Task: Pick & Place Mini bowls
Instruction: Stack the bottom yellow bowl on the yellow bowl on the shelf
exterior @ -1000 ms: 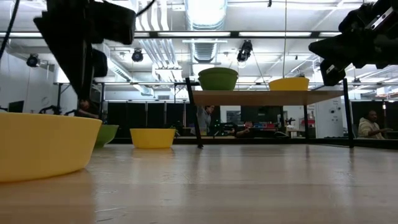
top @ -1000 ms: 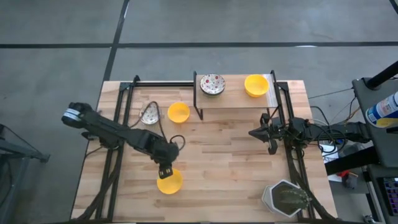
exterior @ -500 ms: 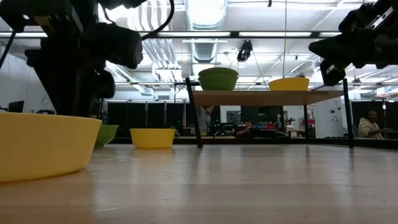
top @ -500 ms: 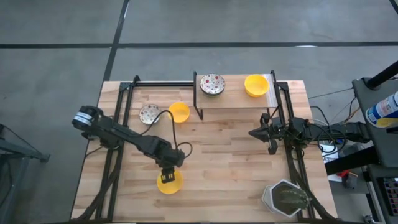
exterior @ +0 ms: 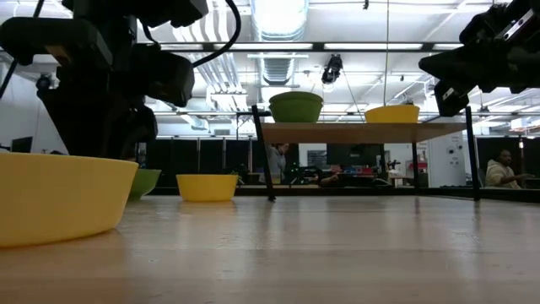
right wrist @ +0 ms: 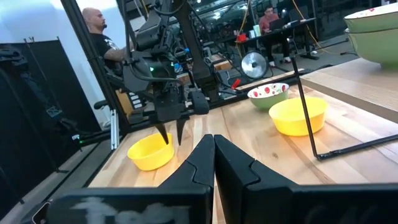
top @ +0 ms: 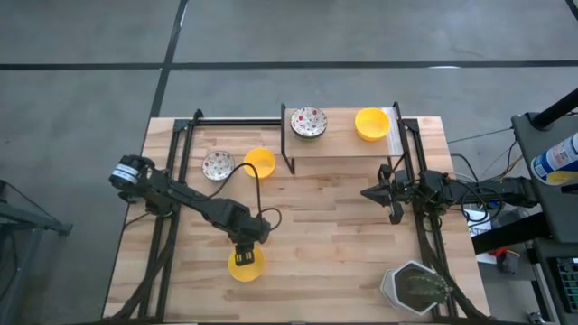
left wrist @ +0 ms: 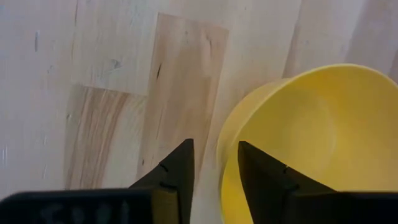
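Note:
A yellow mini bowl [top: 249, 270] stands near the table's front edge; it also shows in the left wrist view [left wrist: 305, 118]. My left gripper [top: 244, 258] is open and points down over this bowl's far rim. One finger [left wrist: 264, 171] is inside the bowl and the other [left wrist: 179, 165] is outside it. A second yellow bowl [top: 260, 162] and a speckled bowl [top: 217, 165] stand at the back left. Another speckled bowl [top: 309, 122] and a yellow bowl [top: 372, 124] sit on the raised shelf [top: 343, 144]. My right gripper [top: 368, 193] is shut and empty at the right. My left gripper comes from above, pointing down, with the yellow bowl's rim [left wrist: 225, 134] between its two fingers, one inside the bowl and one outside. The bowl stands upright on the table. Whether the fingers touch the rim, I cannot tell.
A grey hexagonal plant pot [top: 414, 287] stands at the front right corner. The shelf's thin dark legs [top: 287, 167] stand at the back middle. Black frame rails [top: 176, 162] run along both sides of the table. People show in the room beyond [right wrist: 99, 37].
My left gripper has gone toward the table's near edge and down, onto the rim of the front yellow bowl. The arm has swung clear of the speckled bowl at the back left. The bowls have kept their places.

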You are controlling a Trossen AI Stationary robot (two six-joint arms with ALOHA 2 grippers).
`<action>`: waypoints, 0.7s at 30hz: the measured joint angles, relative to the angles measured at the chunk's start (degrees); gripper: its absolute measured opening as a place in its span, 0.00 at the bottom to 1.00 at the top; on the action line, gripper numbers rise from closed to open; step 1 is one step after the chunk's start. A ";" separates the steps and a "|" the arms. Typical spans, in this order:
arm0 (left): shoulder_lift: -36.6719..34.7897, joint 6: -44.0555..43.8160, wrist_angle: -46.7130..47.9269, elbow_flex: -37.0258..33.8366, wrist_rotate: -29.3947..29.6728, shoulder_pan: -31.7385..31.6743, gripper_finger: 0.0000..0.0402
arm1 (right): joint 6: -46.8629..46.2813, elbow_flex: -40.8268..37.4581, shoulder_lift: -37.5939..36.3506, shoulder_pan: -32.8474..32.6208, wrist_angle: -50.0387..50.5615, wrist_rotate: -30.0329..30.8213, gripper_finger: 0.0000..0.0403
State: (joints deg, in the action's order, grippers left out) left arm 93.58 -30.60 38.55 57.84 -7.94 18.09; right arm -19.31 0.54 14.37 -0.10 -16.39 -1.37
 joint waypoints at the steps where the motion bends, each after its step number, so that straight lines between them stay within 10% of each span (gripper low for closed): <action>1: 0.00 0.00 0.00 -0.01 0.00 0.00 0.27 | 0.00 -0.02 0.02 0.00 0.01 0.00 0.02; 21: -2.06 1.47 0.66 0.08 -1.80 -2.97 0.00 | 0.00 0.00 0.02 0.00 0.01 0.00 0.02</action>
State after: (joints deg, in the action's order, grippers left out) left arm 91.52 -29.12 39.21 57.92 -9.75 15.12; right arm -19.31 0.54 14.39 -0.10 -16.38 -1.37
